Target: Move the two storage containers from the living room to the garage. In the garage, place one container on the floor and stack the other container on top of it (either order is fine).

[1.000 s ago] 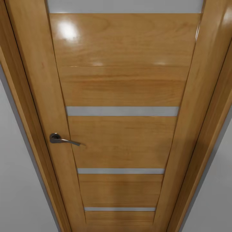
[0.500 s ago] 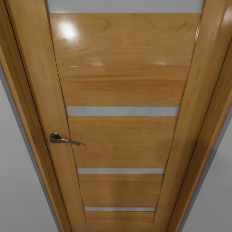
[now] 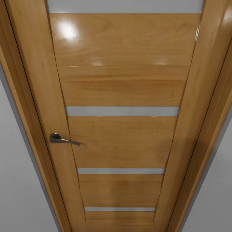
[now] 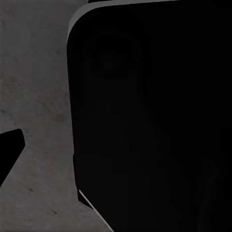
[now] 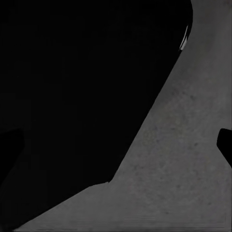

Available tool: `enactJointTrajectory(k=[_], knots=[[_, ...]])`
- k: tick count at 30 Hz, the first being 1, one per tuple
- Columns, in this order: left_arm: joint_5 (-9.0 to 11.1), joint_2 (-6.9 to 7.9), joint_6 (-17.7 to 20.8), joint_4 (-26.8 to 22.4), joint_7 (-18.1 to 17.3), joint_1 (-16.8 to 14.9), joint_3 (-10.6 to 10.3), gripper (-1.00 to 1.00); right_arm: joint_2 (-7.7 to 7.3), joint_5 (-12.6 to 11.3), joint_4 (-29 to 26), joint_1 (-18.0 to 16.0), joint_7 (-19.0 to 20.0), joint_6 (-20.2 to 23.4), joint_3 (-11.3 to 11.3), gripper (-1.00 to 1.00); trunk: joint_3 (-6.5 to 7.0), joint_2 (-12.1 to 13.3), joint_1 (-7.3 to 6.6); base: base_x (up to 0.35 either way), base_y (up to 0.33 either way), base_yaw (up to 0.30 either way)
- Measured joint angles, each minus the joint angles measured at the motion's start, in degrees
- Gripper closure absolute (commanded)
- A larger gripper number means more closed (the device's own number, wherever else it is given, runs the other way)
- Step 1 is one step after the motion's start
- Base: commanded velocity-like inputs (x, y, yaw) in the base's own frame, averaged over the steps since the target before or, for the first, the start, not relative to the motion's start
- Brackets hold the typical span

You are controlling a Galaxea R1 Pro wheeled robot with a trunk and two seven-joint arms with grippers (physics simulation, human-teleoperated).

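The two storage containers are out of view. In the left wrist view, one black fingertip (image 4: 10, 153) of my left gripper (image 4: 116, 157) shows at the picture's edge over a dark grey mottled floor (image 4: 34, 72). The other finger is lost against a black part of the robot's body (image 4: 154, 121). In the right wrist view, my right gripper (image 5: 116, 145) has a fingertip (image 5: 225, 144) at the far edge over the same grey floor (image 5: 183, 159). Both grippers stand open with nothing between the fingers.
Close ahead in the head view stands a shut orange wood door (image 3: 122, 83) with grey horizontal stripes and a metal lever handle (image 3: 62, 139) at its left side. Plain grey-white wall (image 3: 16, 180) flanks the frame on both sides. The robot's black body (image 5: 82, 87) is beside the right gripper.
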Motion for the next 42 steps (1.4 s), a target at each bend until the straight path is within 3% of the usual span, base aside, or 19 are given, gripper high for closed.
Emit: enactJointTrajectory(k=[12, 42], knots=[[0.00, -0.02, -0.08, 0.01, 0.00, 0.00, 0.08, -1.00, -0.50, 1.01, -0.85, 1.28, -0.06, -0.17, 0.21, -1.00, 0.00, 0.00, 0.00, 0.000, 0.000, 0.000], [0.00, 0.01, -0.16, 0.00, -0.02, 0.00, 0.33, -1.00, -0.33, 0.34, -2.12, 1.26, -0.06, -0.26, 0.16, -1.00, 0.00, 0.00, 0.00, 0.000, 0.000, 0.000]])
